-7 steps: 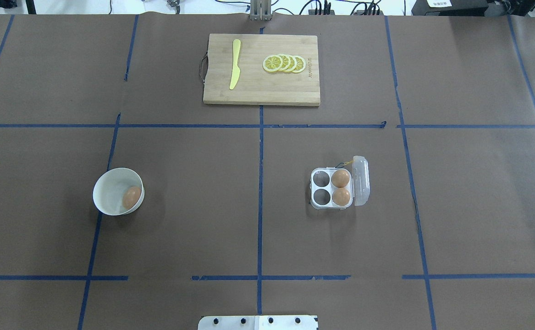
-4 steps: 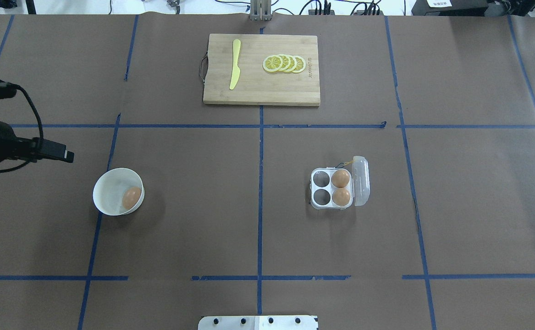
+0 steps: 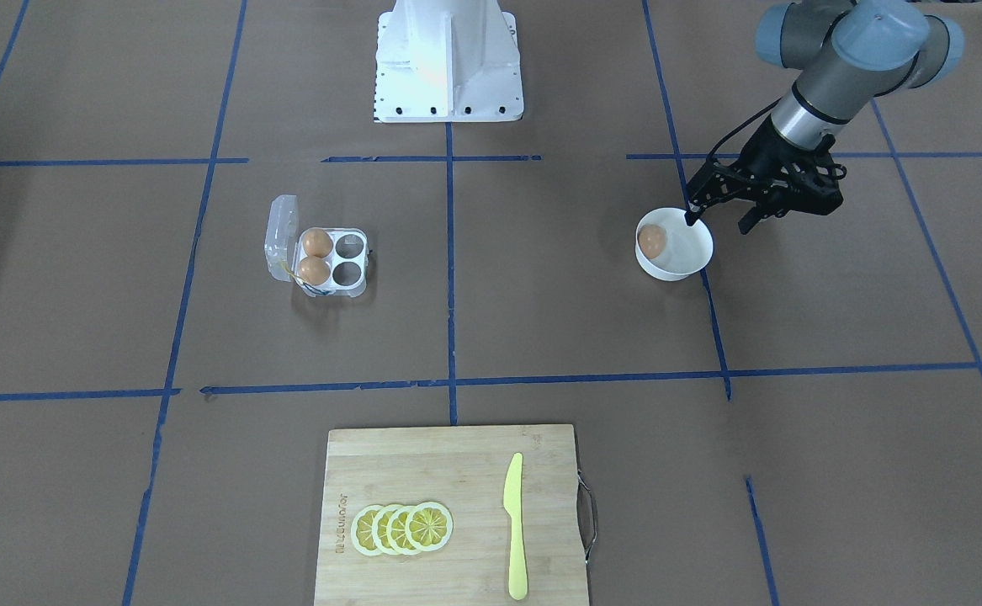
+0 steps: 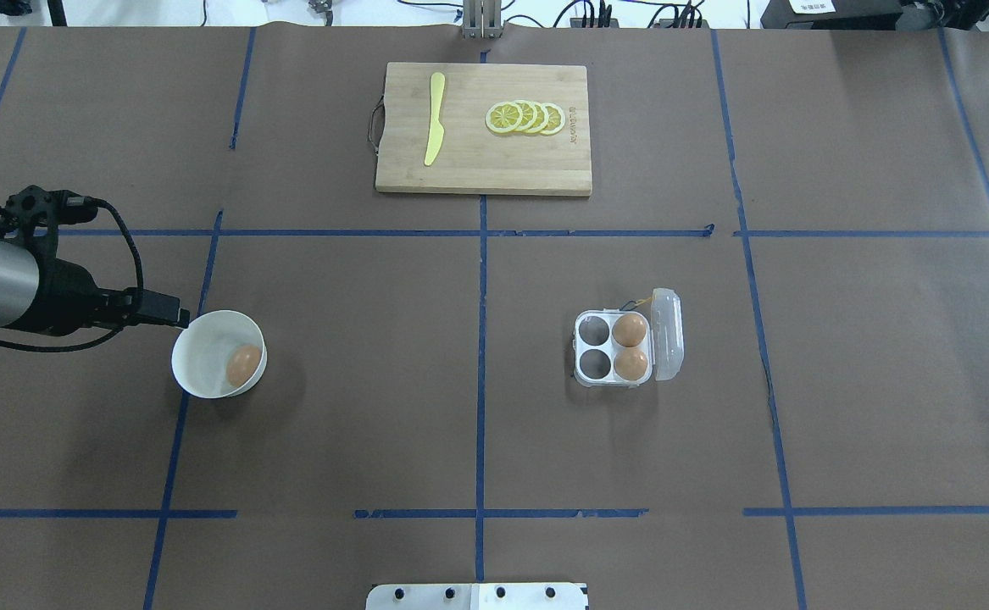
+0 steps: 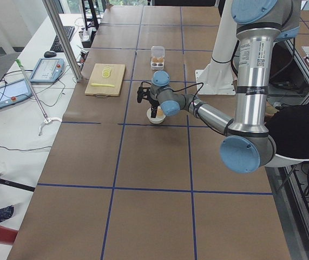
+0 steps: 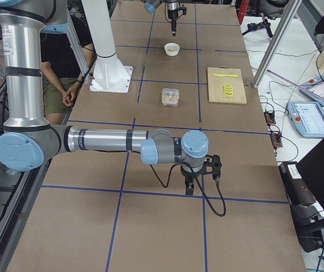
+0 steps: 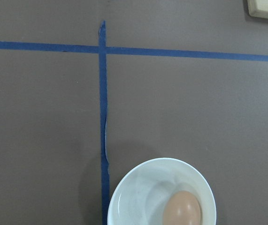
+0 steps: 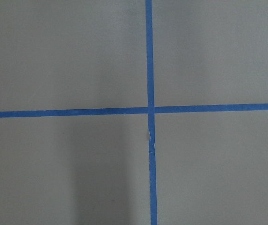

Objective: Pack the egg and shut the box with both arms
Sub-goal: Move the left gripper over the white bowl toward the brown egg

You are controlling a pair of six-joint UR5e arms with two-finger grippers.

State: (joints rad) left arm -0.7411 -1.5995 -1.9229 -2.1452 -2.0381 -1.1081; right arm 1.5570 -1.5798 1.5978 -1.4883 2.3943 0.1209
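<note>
The egg (image 4: 243, 364) lies in a round white bowl (image 4: 197, 360), also seen in the front view (image 3: 652, 240) and the left wrist view (image 7: 183, 209). The clear box (image 4: 612, 347) stands open with its lid (image 4: 666, 333) folded to the right. Two eggs fill its right cells; its left cells are empty. My left gripper (image 3: 716, 224) is open and empty, just above the bowl's outer rim (image 3: 686, 263), left of the egg in the overhead view (image 4: 176, 318). My right gripper (image 6: 190, 184) shows only in the right side view, far from the box; it is open and empty.
A wooden cutting board (image 4: 477, 174) with a yellow knife (image 4: 435, 119) and lemon slices (image 4: 526, 117) lies at the table's far middle. The white pedestal (image 3: 448, 59) stands at the robot's side. Blue tape lines cross the brown table. A person (image 6: 59, 68) sits beside the table.
My left arm has come into the overhead view from the left and moved right and down to the bowl's rim. The egg, bowl and box have not moved.
</note>
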